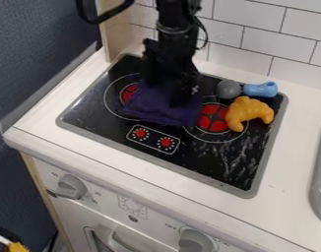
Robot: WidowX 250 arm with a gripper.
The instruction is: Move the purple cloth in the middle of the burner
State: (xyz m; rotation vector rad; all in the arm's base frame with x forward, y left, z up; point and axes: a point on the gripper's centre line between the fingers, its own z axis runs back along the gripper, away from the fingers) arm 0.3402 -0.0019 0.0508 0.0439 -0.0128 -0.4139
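No word or number reads clearly. Small print stands on the white oven front (164, 230), around the left knob (72, 187) and beside the right knob (196, 241); a printed square (132, 207) between them carries fine marks, too small to make out.

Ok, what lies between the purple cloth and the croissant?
A red burner lies between the purple cloth and the orange croissant, as the camera view shows.
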